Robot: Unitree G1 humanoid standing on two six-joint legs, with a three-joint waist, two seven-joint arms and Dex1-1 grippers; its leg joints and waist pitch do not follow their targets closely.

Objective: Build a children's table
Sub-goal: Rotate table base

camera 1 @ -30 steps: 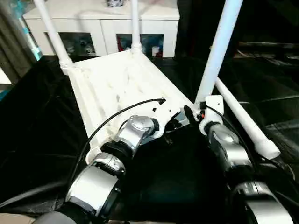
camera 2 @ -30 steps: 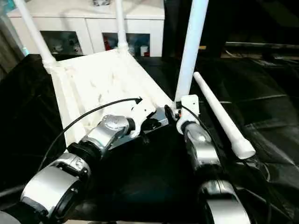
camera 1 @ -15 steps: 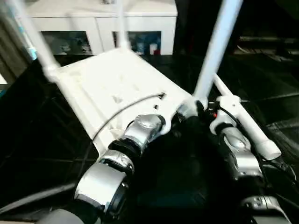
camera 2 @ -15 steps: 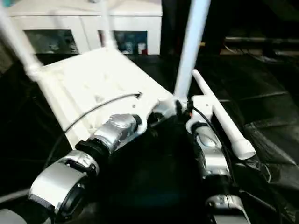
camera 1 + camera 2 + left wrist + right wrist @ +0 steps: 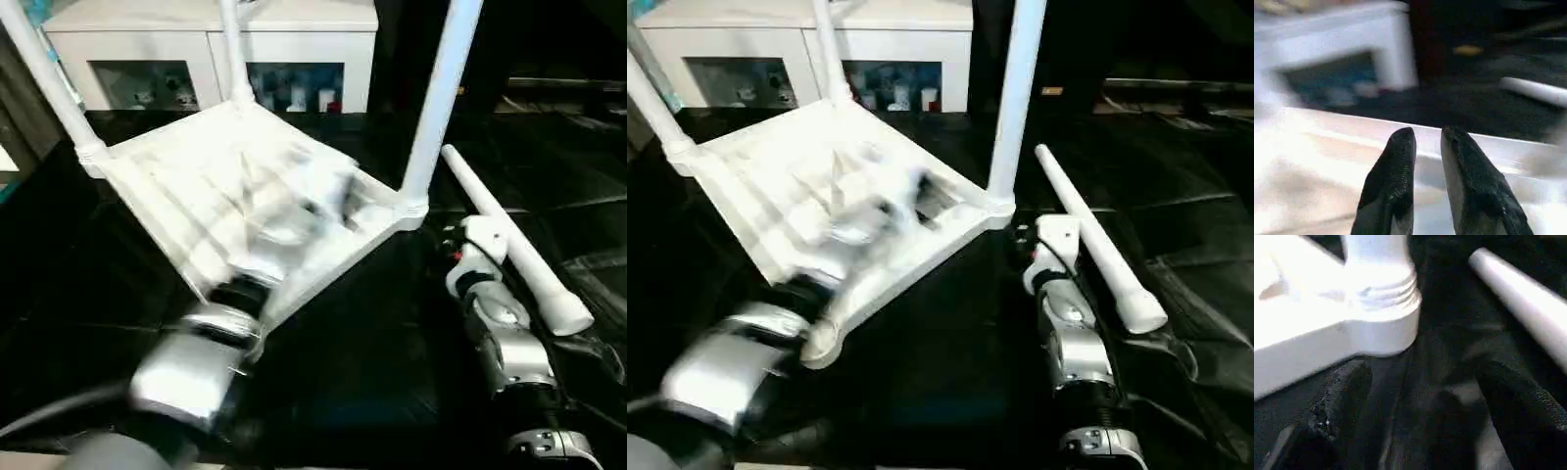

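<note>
Forearms of silver reach forward from the lower edge of the head view. The left arm [image 5: 191, 367] is blurred and stretches up over the ribbed underside of the children's table [image 5: 196, 196]; its left gripper [image 5: 1427, 147] hovers just above the white plastic, jaws a narrow slit apart and pinching nothing. The right arm [image 5: 505, 343] lies along the black-sheeted table [image 5: 372, 352], its right gripper [image 5: 1415, 401] just short of the near right corner socket [image 5: 1378, 308], jaws spread wide with only black sheet between them.

Upside down and turned askew, the children's table rests on the black sheet with three legs standing up from their sockets: one at far left [image 5: 44, 73], one at the back [image 5: 233, 49], one at the near right corner [image 5: 436, 108]. The near left socket [image 5: 820, 343] is empty. A fourth leg [image 5: 514, 245] lies loose on the sheet, just beside the right forearm. Behind stands a white cabinet [image 5: 206, 39] with glass doors.
</note>
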